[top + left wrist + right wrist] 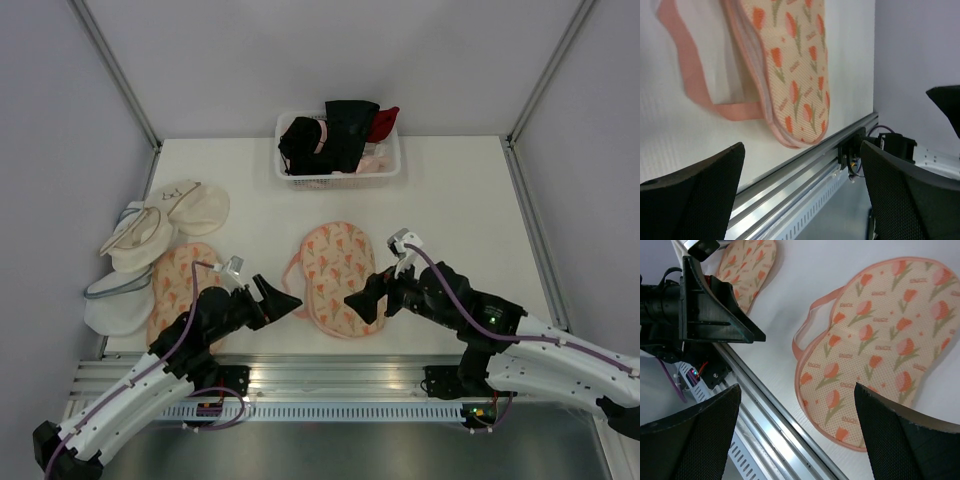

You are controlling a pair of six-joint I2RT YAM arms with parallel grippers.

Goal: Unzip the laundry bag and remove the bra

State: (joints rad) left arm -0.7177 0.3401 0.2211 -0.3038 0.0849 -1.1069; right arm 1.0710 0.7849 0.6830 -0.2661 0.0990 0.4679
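The laundry bag lies flat on the white table near the front edge: an oval peach pouch with orange tulip print and pink edging, with a pink loop on its left side. It also shows in the left wrist view and the right wrist view. I cannot see inside it. A black bra with pale pink trim lies in the white basket at the back. My left gripper is open and empty just left of the bag. My right gripper is open and empty over the bag's near right end.
The basket also holds an all-black garment, a red one and pink ones. Cream domed pouches and a smaller orange printed pouch lie at the left. A metal rail runs along the front edge.
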